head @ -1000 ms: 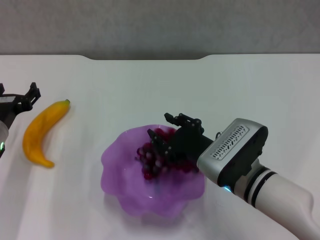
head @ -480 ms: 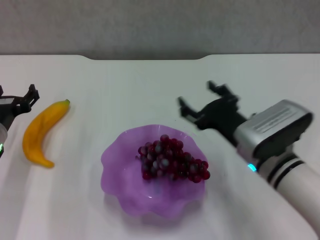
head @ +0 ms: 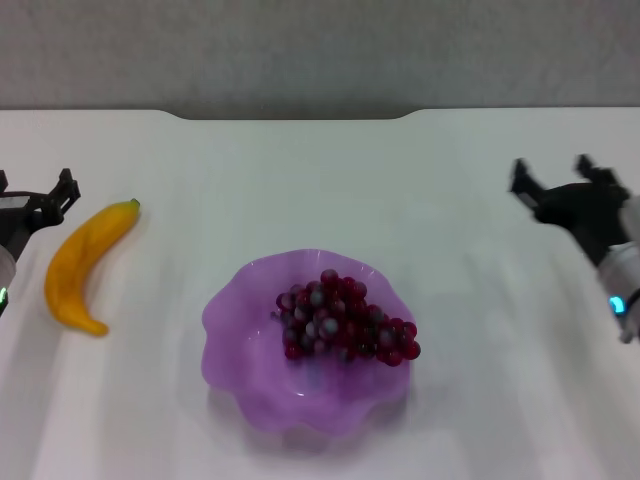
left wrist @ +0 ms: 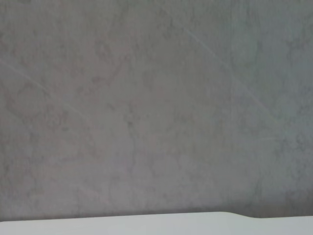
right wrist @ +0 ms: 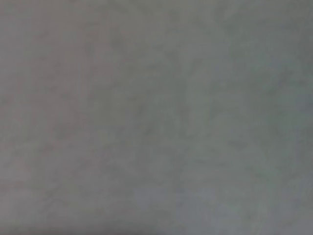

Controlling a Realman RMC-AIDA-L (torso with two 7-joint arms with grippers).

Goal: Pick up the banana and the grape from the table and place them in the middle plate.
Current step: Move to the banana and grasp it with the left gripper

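Wrist views show little: the left one only a grey wall above a strip of the table (left wrist: 146,224), the right one plain grey, probably the same wall. Head view alone shows the work. The grape (head: 343,326), a glossy dark red-purple bunch, lies inside the middle plate (head: 240,330), a translucent purple dish with a wavy rim. The banana (head: 82,263), yellow-orange with a dark stem tip, lies on the table well left of the plate. Beside it the left gripper (head: 35,198) sits at the left edge, fingers spread. The right gripper (head: 560,180), spread and empty, hangs at the right edge. Bare tabletop surrounds the plate.
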